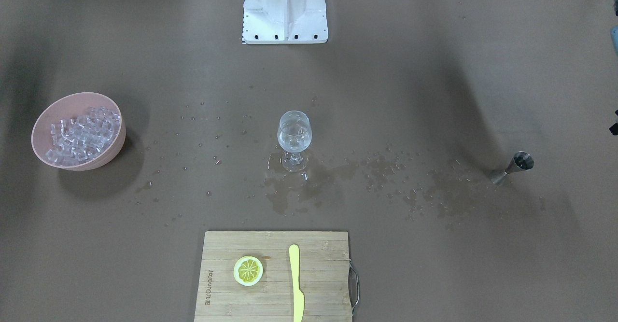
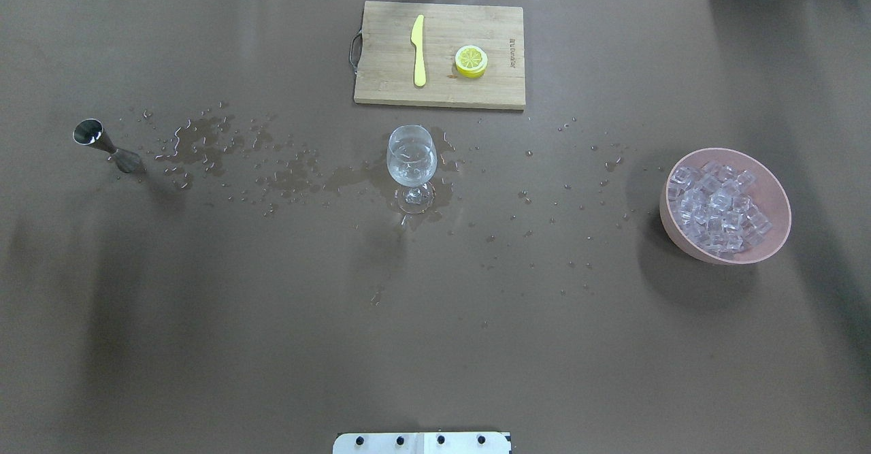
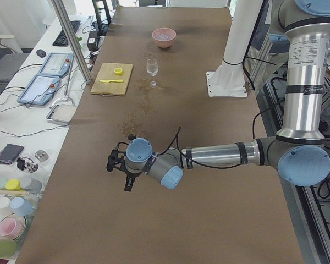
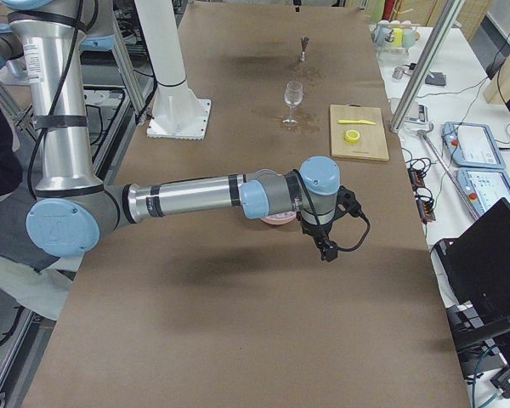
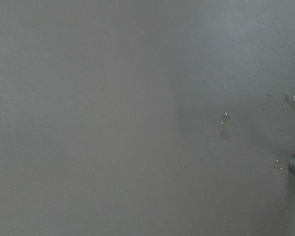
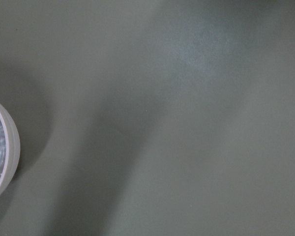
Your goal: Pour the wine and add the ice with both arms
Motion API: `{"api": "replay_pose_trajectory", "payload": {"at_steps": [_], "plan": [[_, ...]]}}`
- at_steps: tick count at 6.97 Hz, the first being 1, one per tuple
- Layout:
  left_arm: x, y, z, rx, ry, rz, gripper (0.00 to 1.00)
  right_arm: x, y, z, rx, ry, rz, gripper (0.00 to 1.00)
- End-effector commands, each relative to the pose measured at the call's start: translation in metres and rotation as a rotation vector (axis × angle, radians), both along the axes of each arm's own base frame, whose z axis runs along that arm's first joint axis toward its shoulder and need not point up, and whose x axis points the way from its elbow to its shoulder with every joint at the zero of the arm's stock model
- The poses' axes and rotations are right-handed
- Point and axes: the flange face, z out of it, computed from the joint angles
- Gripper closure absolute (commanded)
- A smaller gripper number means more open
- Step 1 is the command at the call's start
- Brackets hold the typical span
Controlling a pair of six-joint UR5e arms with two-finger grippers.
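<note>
The wine glass (image 2: pixel 412 158) stands mid-table, a little toward the operators' edge, with a small amount of clear wine (image 2: pixel 411 169) in it. Whether the steel jigger (image 2: pixel 102 142), near the end on the robot's left, holds any cannot be told. The ice (image 2: pixel 718 205) is heaped in the pink bowl (image 2: pixel 677 233) near the opposite end.

The left gripper (image 3: pixel 119 169) hangs over bare table near the jigger, and the right gripper (image 4: pixel 327 245) hangs beside the bowl. Both show only from the side, but their fingers are wide apart.

Neither arm is moving at the moment. The jigger wants gripping at its narrow waist and carrying level. Cubes are best released low over the rim, to avoid splashing or tipping the glass.

The brown mat (image 2: pixel 435 318) is wet, with puddles (image 2: pixel 197 134) running from the jigger to the glass foot, so the glass may slide. A cutting board (image 2: pixel 503 86) with a lemon slice (image 2: pixel 471 60) and yellow knife (image 2: pixel 418 49) lies at the operators' edge. Desks with tablets and cups stand beyond it.
</note>
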Motion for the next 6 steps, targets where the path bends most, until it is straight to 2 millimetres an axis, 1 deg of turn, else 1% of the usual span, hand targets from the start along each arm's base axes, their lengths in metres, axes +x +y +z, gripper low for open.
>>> {"api": "replay_pose_trajectory", "payload": {"at_steps": [1, 2, 3, 4, 5, 6], "plan": [[0.006, 0.003, 0.000, -0.051, 0.050, 0.096, 0.01, 0.009, 0.012, 0.016, -0.048, -0.008, -0.020, 0.00], [-0.025, 0.004, -0.011, -0.089, 0.077, 0.091, 0.01, 0.009, 0.011, 0.015, -0.045, -0.008, -0.020, 0.00], [-0.031, 0.004, -0.042, -0.129, 0.074, 0.078, 0.01, 0.009, 0.011, 0.014, -0.039, -0.008, -0.020, 0.00], [-0.040, 0.034, -0.037, -0.158, 0.070, 0.058, 0.01, 0.008, 0.012, 0.013, -0.039, -0.010, -0.020, 0.00], [-0.053, 0.065, -0.024, -0.194, 0.100, 0.031, 0.01, 0.007, 0.012, 0.012, -0.037, -0.019, -0.022, 0.00], [-0.054, 0.067, -0.023, -0.203, 0.104, 0.028, 0.01, 0.004, 0.016, 0.010, -0.037, -0.058, -0.027, 0.00]]}}
